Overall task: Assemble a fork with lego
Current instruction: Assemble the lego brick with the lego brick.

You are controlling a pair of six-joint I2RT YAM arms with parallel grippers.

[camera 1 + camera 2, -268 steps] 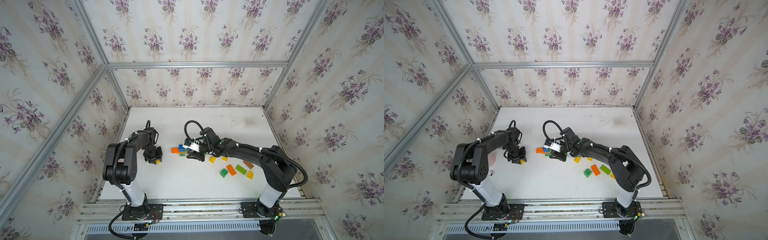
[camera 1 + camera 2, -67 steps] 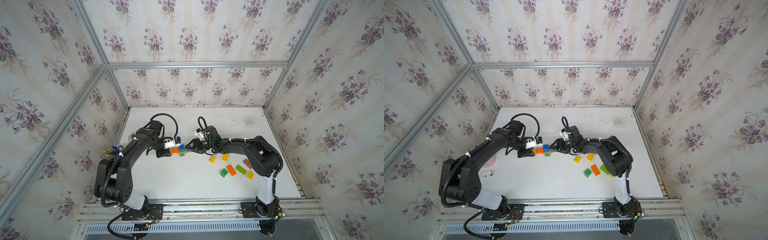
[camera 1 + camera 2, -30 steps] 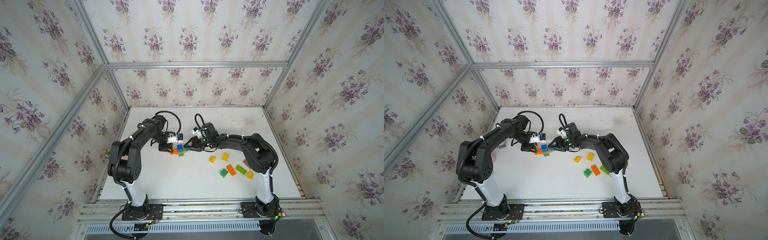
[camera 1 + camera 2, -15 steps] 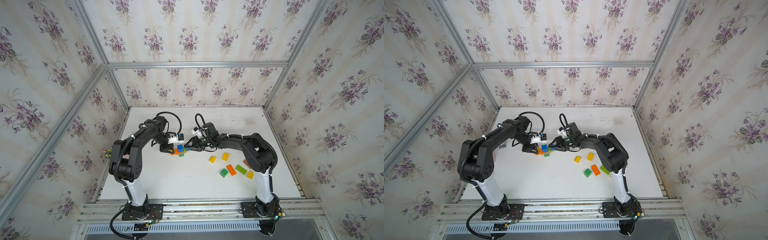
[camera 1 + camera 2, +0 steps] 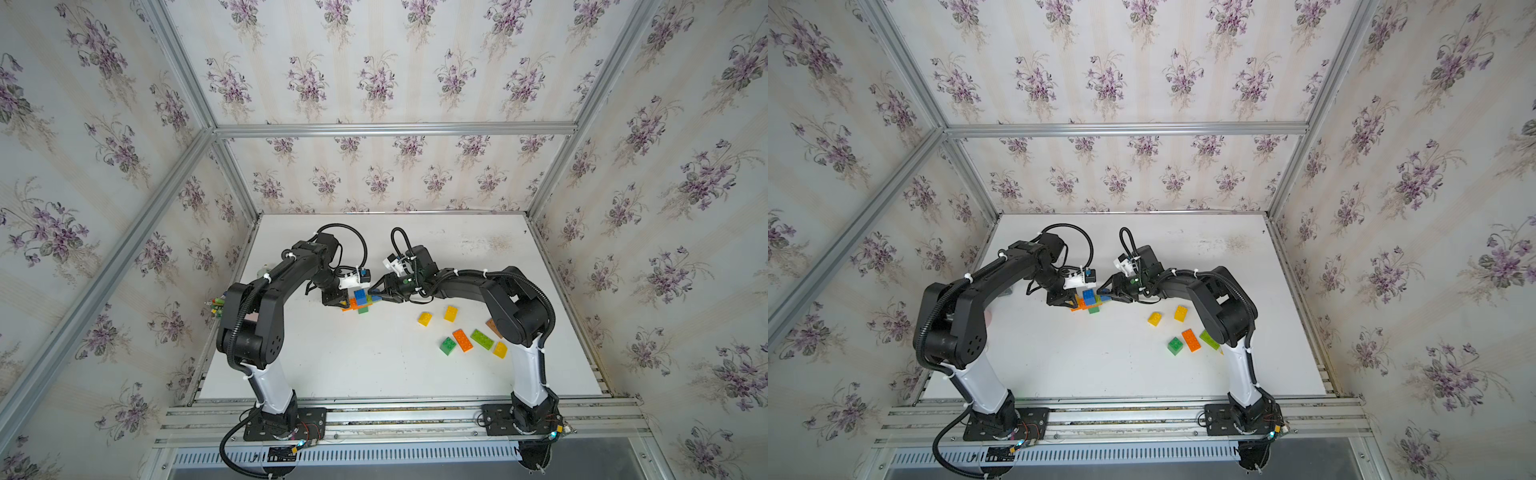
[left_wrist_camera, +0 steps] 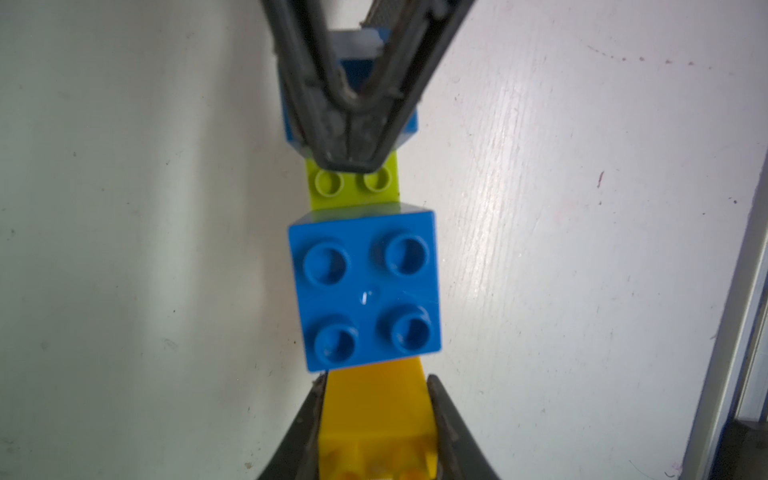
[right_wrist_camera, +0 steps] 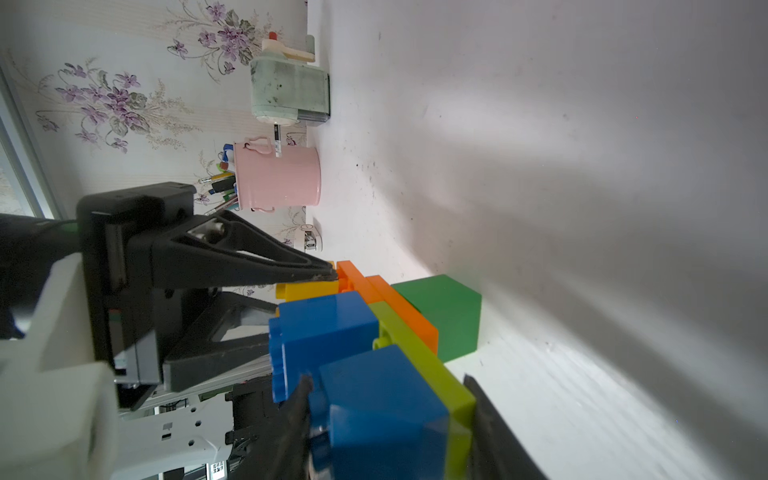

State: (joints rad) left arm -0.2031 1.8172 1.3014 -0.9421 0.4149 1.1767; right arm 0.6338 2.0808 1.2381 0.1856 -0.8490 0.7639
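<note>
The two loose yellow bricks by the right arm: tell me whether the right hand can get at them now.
Probably not yet: the right hand is shut on the brick assembly. The yellow bricks lie uncovered on the table nearby, so once it lets go the way looks free.

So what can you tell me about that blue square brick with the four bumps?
The blue square brick is shiny plastic with four round hollow studs on top. It sits upright on a lime brick and beside a yellow brick, in the middle of the small lego build on the white table. A second blue brick stands beside it. The left claw pinches the yellow brick, and the right claw grips the other blue end.
</note>
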